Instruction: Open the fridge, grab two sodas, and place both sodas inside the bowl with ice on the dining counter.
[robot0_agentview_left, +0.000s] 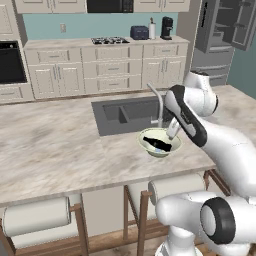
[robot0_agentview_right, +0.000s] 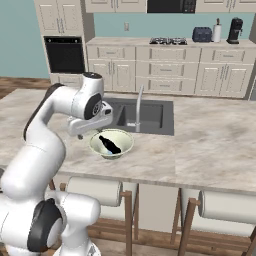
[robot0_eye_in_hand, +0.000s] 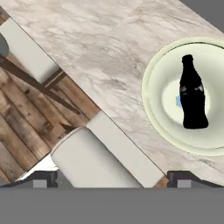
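A: Start with the hand (robot0_eye_in_hand: 112, 178). How does it stand?

B: Spread wide and holding nothing. In the hand view its two dark fingertips (robot0_eye_in_hand: 43, 178) sit far apart at the bottom edge, one at each side, with nothing between them.

A: And the soda?

B: One soda (robot0_eye_in_hand: 193, 94) lies on its side in the bowl (robot0_eye_in_hand: 151, 83), off to the right of the hand in that view and apart from both tips. It is a small, nearly black glass bottle with a narrow neck, rounded shoulders and a flat base; a faint pale marking crosses its middle, too small to read.

A: The bowl itself?

B: Round and shallow, pale cream-green, smooth, with a thick rolled rim. A tiny blue-white speck shows beside the bottle; I cannot tell what it is. From the base cameras the bowl (robot0_agentview_left: 145, 144) rests on the surface (robot0_agentview_left: 55, 145) just under the arm's wrist, right in front of the sink.

A: What lies further out?

B: The surface (robot0_eye_in_hand: 100, 48) is beige marbled stone, its straight edge running diagonally beneath the hand. Beyond that edge stand stools (robot0_eye_in_hand: 92, 164) with white cushions and brown wooden legs, over a plank wood floor (robot0_eye_in_hand: 17, 131). Past the bowl is the inset grey sink (robot0_agentview_right: 150, 116) with a slim curved faucet (robot0_agentview_right: 139, 107). Far off, the grey fridge (robot0_agentview_left: 220, 35) stands with a door swung open.
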